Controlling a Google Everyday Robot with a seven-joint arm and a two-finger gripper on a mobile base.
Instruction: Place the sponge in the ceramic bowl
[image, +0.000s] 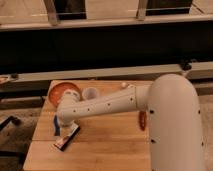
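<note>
The orange-red ceramic bowl (61, 90) sits at the back left corner of the wooden table (110, 147). My white arm reaches across the table from the right. Its gripper (59, 125) hangs at the left side, in front of the bowl and a little above the tabletop. The small dark-blue sponge (56, 129) shows just under the arm's end, and the gripper is shut on it. The arm's end hides most of the sponge.
A small clear plastic cup (90, 93) stands right of the bowl. A black-and-white bar with a red stripe (67, 138) lies just below the gripper. A red item (142, 120) lies at the right, by the arm. The table's left edge is near the gripper.
</note>
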